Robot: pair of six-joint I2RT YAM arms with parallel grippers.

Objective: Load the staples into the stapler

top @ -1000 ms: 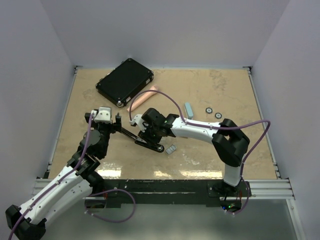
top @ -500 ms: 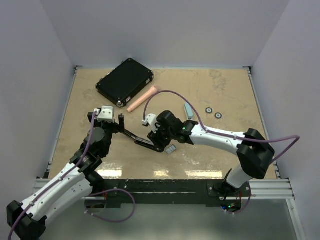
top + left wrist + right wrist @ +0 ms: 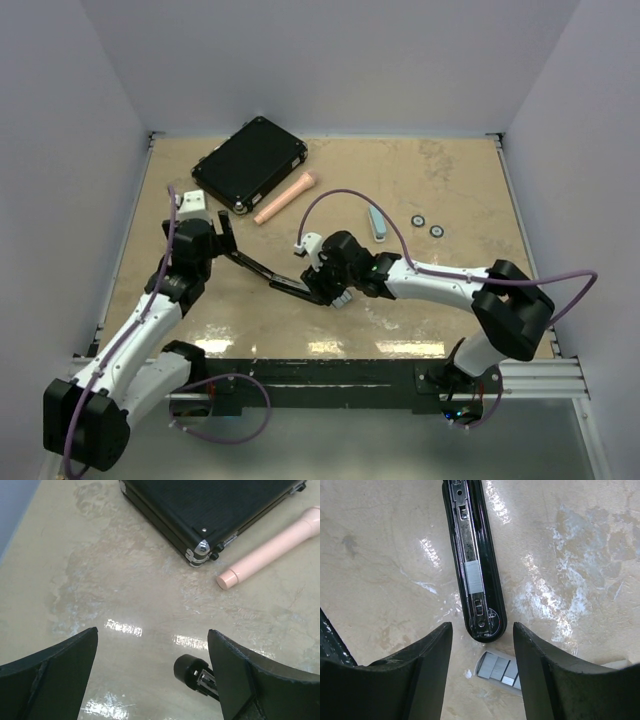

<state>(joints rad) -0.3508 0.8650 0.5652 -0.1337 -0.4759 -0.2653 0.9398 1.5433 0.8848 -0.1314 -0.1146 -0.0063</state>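
Tabletop (image 3: 440, 180): beige marbled stone-look, glossy, darker blotches toward upper right. Boxed in by three plain pale lavender-grey panels: left wall (image 3: 60, 150), back wall (image 3: 330, 60), right wall (image 3: 590, 130), all bare. Thin light trim (image 3: 527, 240) runs along the table's side edges. Bottom of frame: aluminium extrusion rail (image 3: 540, 375) with a black plate (image 3: 330, 378) across the middle. Lighting diffuse, from overhead. White glare patches (image 3: 400, 347) form a band along the near part of the top and show bright in both wrist views. Sliver of wall in upper left of the left wrist view.
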